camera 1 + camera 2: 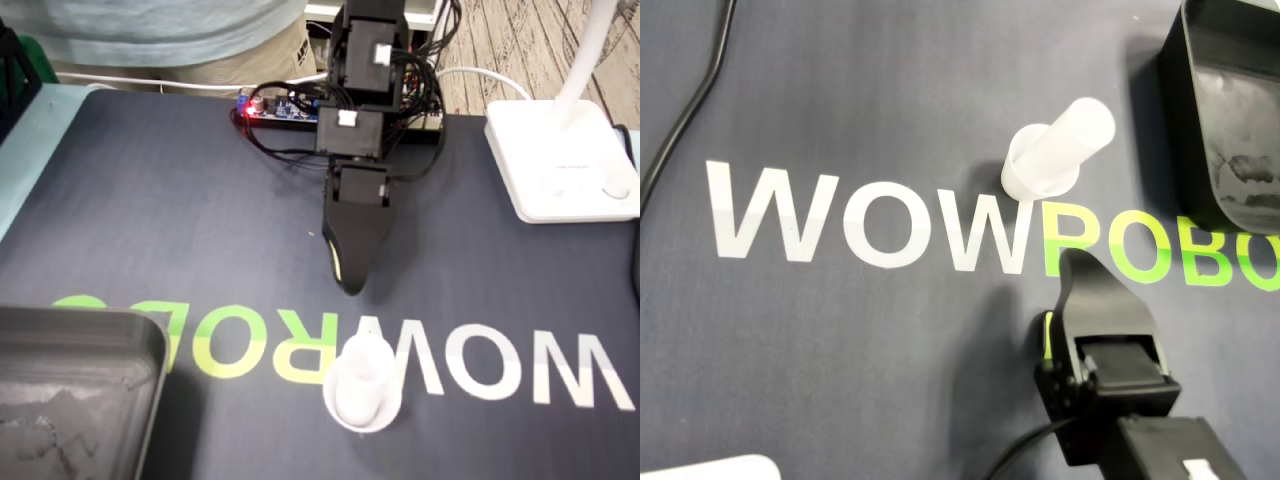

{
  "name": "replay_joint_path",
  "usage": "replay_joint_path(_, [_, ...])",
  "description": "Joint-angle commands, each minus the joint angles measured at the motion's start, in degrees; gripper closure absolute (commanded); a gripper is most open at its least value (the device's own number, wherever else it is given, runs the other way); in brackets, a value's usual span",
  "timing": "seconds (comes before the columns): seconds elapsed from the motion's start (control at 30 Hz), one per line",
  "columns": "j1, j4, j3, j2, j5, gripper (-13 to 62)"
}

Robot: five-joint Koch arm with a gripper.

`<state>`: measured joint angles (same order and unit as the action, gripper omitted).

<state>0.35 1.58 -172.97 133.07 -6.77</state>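
A white translucent tube [363, 385] stands upright on a round flanged base on the dark mat, over the "WOWROBO" lettering; the overhead view shows this tube [1058, 150] too. My black gripper [350, 280] points down at the mat just behind the tube, a short gap away. Its jaws lie together along a yellow-green seam with nothing between them. In the overhead view the gripper [1072, 268] tip sits below the tube, apart from it.
A black tray [80, 330] sits at the front left corner, seen top right from overhead [1175, 100]. A white lamp base [555, 160] stands at the back right. A lit circuit board [275, 108] and cables lie behind the arm. A black cable [690, 110] crosses the mat.
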Motion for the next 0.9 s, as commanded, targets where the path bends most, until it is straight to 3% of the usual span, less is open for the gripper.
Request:
replay_joint_path(0.0, [0.09, -1.05, 4.31, 4.48, -0.53, 15.4])
replay_joint_path(0.33, [-0.79, -1.23, 13.89, 4.13, -9.84, 15.8])
replay_joint_path(0.6, [-0.7, -18.72, 14.41, 1.23, -40.78, 16.5])
replay_joint_path(0.63, [-0.7, -23.91, 14.24, -0.44, -49.31, 16.5])
replay_joint_path(0.87, [-0.79, -36.91, 13.18, -7.56, -66.53, 16.5])
